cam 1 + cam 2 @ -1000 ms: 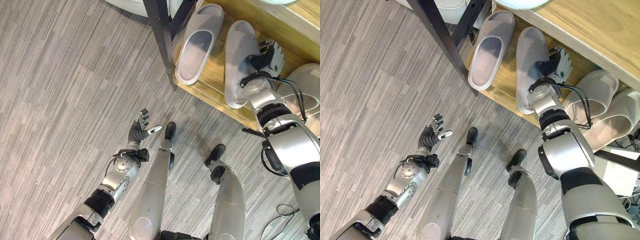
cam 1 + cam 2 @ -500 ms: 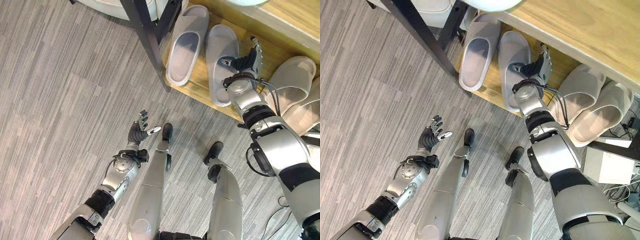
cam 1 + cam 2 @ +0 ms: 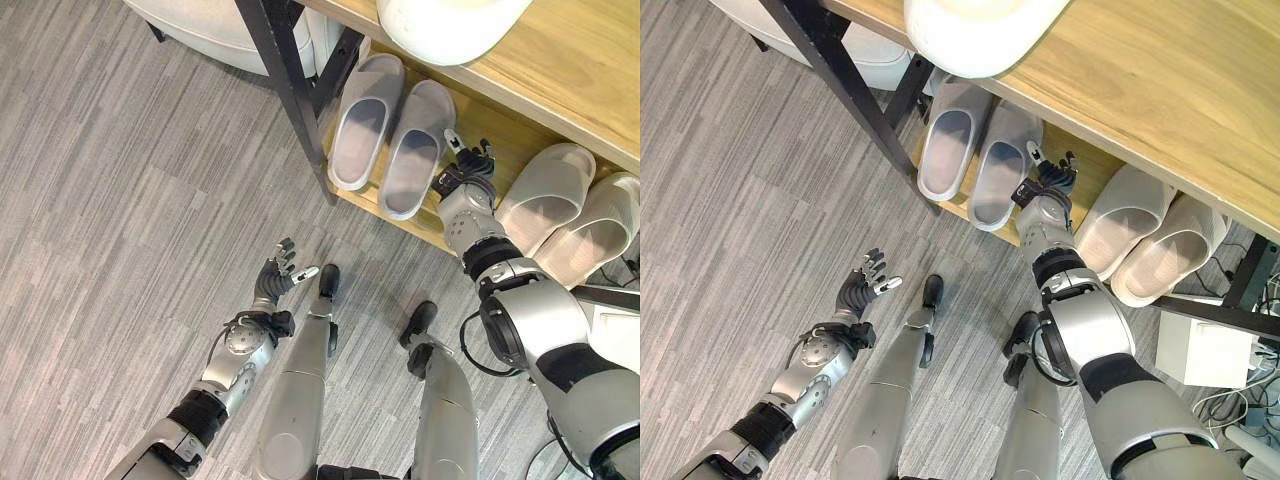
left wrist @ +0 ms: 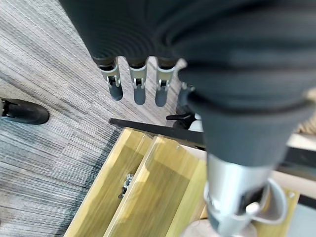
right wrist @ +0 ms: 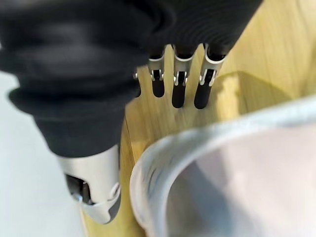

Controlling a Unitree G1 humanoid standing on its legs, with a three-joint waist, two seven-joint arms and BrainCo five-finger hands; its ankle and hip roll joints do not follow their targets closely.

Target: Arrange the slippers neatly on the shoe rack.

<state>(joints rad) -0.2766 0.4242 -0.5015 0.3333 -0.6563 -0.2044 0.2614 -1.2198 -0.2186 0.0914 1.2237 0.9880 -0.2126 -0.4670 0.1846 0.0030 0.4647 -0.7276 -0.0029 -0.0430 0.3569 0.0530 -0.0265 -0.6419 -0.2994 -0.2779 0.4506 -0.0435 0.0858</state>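
Two grey slippers, the left slipper (image 3: 364,133) and the right slipper (image 3: 414,152), lie side by side on the low wooden shelf (image 3: 512,145) of the shoe rack, openings up, heels toward me. My right hand (image 3: 465,172) is open just to the right of the right grey slipper; in the right wrist view its straight fingers (image 5: 178,88) reach over the wood, with the slipper's rim (image 5: 197,143) close under the thumb. My left hand (image 3: 277,284) hangs open above the floor, away from the rack, with its fingers (image 4: 138,85) straight.
A pair of beige slippers (image 3: 548,195) lies further right on the same shelf. The rack's black metal leg (image 3: 294,95) stands left of the grey pair. A white rounded vessel (image 3: 446,24) sits on the wooden top board. A white box (image 3: 1203,349) stands at the right.
The camera has shifted. The right grey slipper has been pushed in beside the left one and now lies parallel to it. My right hand has come off it to its right side.
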